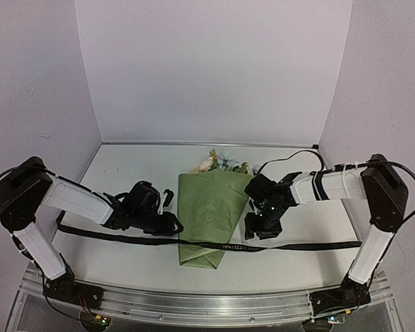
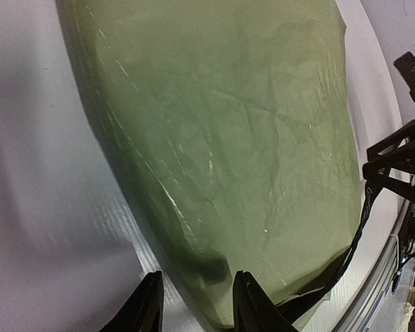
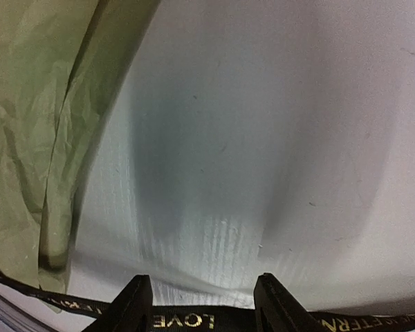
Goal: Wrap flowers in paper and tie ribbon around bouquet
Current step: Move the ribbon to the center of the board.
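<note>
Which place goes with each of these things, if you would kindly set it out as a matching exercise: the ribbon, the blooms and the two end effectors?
Things:
1. ribbon
2. blooms
3. left end effector
4. right end effector

Places:
A. at the wide far end of the paper cone
B. just behind the ribbon, right of the cone
C. stretched across the table, crossing the cone's narrow near end
D. at the cone's left edge

Pairs: 1-C, 2-A, 3-D, 4-B
</note>
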